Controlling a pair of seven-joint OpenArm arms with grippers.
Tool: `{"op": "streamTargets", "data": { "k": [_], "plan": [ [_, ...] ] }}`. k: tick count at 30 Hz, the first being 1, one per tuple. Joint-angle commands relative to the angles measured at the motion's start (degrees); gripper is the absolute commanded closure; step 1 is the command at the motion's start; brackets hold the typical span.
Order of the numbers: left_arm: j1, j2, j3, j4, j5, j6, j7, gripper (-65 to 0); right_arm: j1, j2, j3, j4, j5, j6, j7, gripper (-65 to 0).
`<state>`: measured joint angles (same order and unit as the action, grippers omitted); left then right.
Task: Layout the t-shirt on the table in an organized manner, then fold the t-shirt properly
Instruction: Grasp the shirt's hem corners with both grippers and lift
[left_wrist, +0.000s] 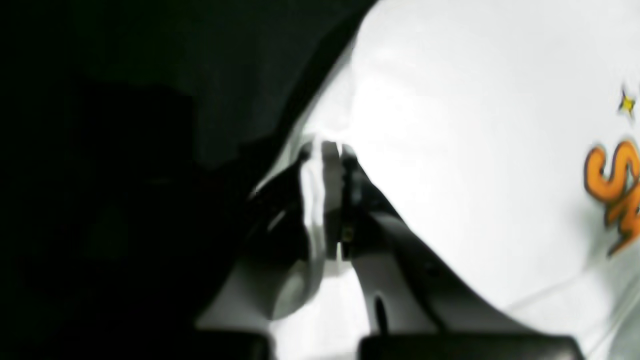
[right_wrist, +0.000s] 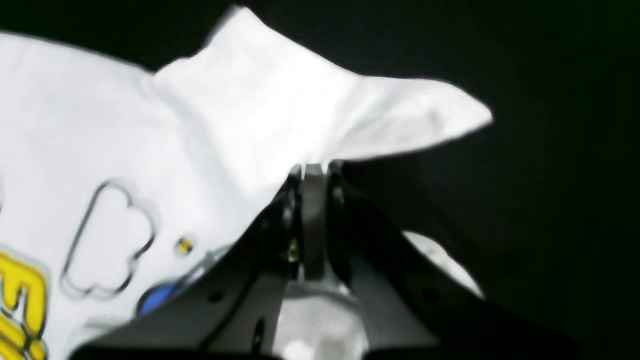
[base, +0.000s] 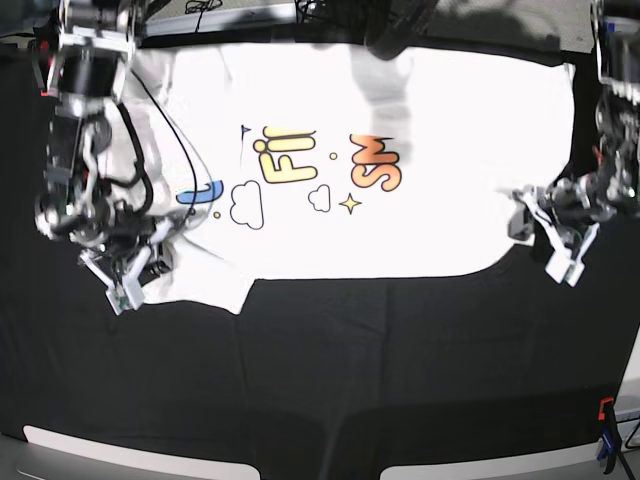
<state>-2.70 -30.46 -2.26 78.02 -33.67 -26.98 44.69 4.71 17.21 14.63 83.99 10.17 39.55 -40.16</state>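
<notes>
Two grippers pinch the t-shirt (base: 400, 190), which I see spread print-up across the far half of the counter (base: 330, 380) draped in black cloth. Left gripper (left_wrist: 331, 150): jaws closed on a white fold at the shirt's edge, orange lettering (left_wrist: 615, 185) off to one side. Right gripper (right_wrist: 314, 170): jaws closed on the shirt where a sleeve (right_wrist: 390, 120) lifts and spreads above them; a cloud outline (right_wrist: 107, 240) and yellow letters lie beside it. Both arms stand at opposite ends of the garment.
</notes>
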Motion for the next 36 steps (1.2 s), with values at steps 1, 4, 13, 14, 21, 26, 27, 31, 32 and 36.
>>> {"op": "streamTargets", "data": {
  "k": [1,4,13,14,21,26,27,31,32,36],
  "plan": [
    [0.22,-1.03,-0.39,3.43,0.22,0.98,-1.29,0.0,-1.11,0.72,0.15,3.8,0.94,0.45,0.92,0.0],
    [4.7,-1.03,-0.39,11.19,3.34,5.14,-1.27,0.0,-7.96,0.72,0.15,12.59,0.96,0.45,0.33,0.0],
    [15.87,-1.09,-0.39,27.96,14.38,11.06,-0.13,0.0,-23.78,0.74,0.15,30.08,0.46,0.45,-0.02,0.0],
    [16.9,-1.18,-0.39,28.81,15.32,11.41,-0.13,0.0,-25.05,0.74,0.15,31.1,0.46,0.45,-0.17,0.0],
    [21.9,-1.73,-0.44,31.63,16.31,11.37,0.48,0.0,-31.17,0.79,0.35,33.14,-2.99,0.45,-0.94,0.0],
    [22.58,-4.66,-0.46,31.63,16.31,11.39,1.6,0.0,-33.66,1.42,2.64,33.14,-2.69,0.45,-1.05,0.0],
    [22.56,-5.25,-0.46,31.63,16.31,11.41,1.99,0.0,-34.03,1.66,3.37,33.14,-2.62,0.45,-1.07,0.0],
    [22.56,-6.95,-0.46,31.63,16.31,11.37,2.34,0.0,-34.38,1.86,6.8,33.14,-2.43,0.45,-1.09,0.0],
    [22.58,-7.08,-0.44,31.63,16.26,11.37,2.36,0.0,-34.38,1.86,7.52,33.14,-2.21,0.45,-1.09,0.0],
    [22.73,-7.04,-0.44,31.63,16.28,11.34,2.82,0.0,-34.38,1.86,9.27,33.14,0.63,0.45,-1.36,0.0]
  ]
}}
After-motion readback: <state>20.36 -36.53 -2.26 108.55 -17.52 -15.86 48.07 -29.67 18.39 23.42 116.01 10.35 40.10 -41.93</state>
